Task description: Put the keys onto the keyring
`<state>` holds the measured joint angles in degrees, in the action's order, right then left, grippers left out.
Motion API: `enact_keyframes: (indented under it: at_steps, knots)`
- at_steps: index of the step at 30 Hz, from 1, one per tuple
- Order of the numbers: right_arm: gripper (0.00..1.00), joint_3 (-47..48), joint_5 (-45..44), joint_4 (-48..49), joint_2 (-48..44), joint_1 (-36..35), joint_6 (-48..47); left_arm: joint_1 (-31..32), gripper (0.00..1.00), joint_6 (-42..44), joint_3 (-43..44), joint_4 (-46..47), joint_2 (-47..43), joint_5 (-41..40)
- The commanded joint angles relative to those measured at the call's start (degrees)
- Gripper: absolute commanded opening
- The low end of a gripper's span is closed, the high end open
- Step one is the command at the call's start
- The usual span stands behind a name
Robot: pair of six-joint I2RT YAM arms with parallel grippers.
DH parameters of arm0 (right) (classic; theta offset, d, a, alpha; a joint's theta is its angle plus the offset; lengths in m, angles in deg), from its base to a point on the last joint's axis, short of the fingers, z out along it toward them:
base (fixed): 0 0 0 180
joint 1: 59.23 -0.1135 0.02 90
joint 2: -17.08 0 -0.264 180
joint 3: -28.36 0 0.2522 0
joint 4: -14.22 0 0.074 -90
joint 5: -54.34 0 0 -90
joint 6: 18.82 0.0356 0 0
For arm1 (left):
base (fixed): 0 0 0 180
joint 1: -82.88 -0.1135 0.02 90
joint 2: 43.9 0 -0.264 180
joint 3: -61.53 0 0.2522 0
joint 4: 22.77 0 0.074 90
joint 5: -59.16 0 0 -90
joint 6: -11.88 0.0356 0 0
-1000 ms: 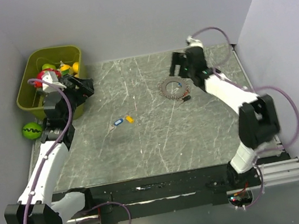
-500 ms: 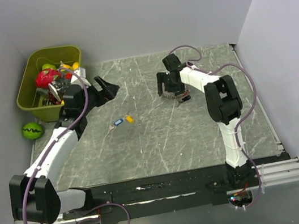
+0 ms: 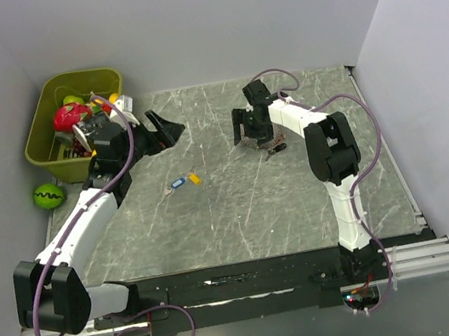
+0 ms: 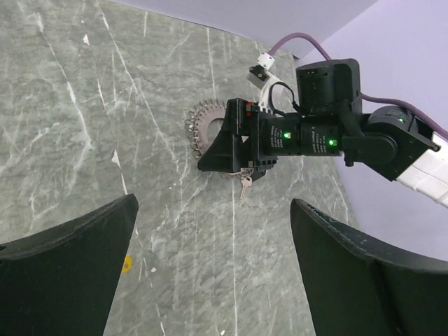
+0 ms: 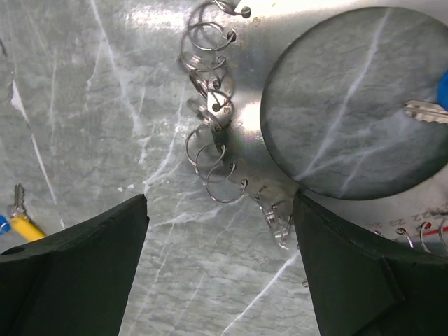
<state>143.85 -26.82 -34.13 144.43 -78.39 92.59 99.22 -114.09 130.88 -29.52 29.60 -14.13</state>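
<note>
**Ana:** Are the keys on the keyring yet?

**Ben:** No, I think most of the job is left. The blue-tag key (image 3: 178,183) and the yellow-tag key (image 3: 195,177) lie side by side in the middle of the grey table (image 3: 240,208). The keyring (image 5: 208,98) lies well apart from them, far and to the right. Another key with a bit of blue (image 5: 423,110) lies inside the ring. I cannot tell if it is hooked on.

**Ana:** What do the pincers hold?

**Ben:** Nothing. The right gripper (image 5: 220,203) is spread wide just over the keyring. I cannot tell if it touches it. The left gripper (image 4: 213,210) is spread wide too and is empty. It hangs over the table, a bit farther back than the two keys.
</note>
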Motion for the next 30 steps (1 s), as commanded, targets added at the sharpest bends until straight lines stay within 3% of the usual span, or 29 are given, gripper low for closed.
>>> enact_keyframes:
  at_steps: [1, 14, 18, 25, 30]
  knots:
    - [0.9, 1.72, 5.38, -1.62, 1.06, -0.27, 0.65, 0.1, 0.96, 0.9, 0.22, 3.54, -1.34, 2.71]
    - [0.9, -12.34, 12.16, -0.57, -5.97, -4.66, -0.23, 0.19, 0.96, 2.39, 1.36, 2.93, 0.6, 4.12]
    - [0.91, -15.07, 14.45, 1.63, -12.19, -5.01, 0.03, 0.19, 0.96, 2.3, 0.48, 3.89, 0.6, 3.5]
    - [0.92, -10.7, 4.19, 2.16, -19.42, -4.93, -1.89, 0.19, 0.96, 2.31, 1.53, 3.45, 2.09, 4.64]
    - [0.92, -3.31, 0.66, -2.56, -11.62, -4.84, -2.95, 0.27, 0.96, 2.04, 0.66, 4.33, 1.83, 4.48]
